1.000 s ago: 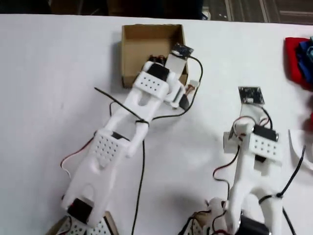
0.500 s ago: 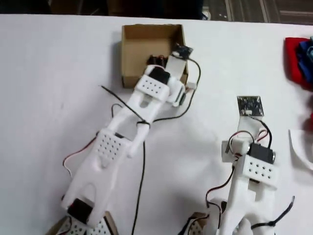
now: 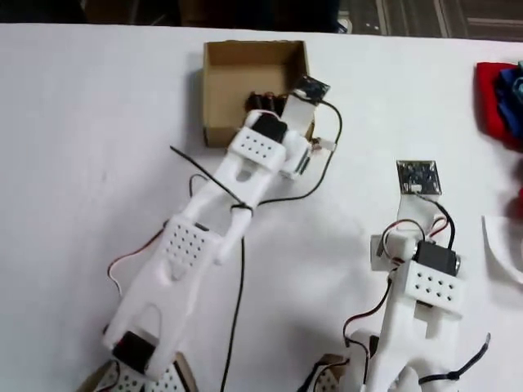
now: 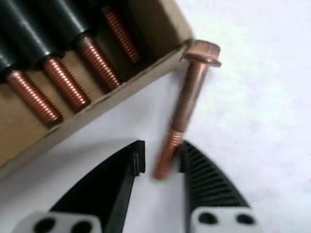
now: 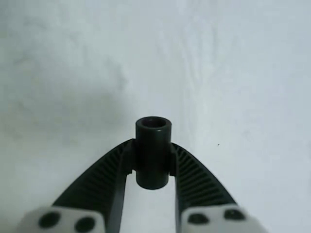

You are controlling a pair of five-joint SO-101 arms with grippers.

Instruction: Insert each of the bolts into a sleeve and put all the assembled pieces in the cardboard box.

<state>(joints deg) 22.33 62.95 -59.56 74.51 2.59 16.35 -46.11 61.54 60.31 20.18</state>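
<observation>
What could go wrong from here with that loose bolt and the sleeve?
1. The left hand is open around just the threaded tip of the bolt; closing there may let the bolt swing or slip out.
2. The bolt's head lies close to the cardboard box corner, so it might catch on the wall when lifted.
3. The right hand pinches the sleeve at its very tips; it may twist during insertion.

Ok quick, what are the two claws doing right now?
Left gripper: open, fingers on either side of the threaded end of a bolt.
Right gripper: closed, holding a black sleeve.
</observation>
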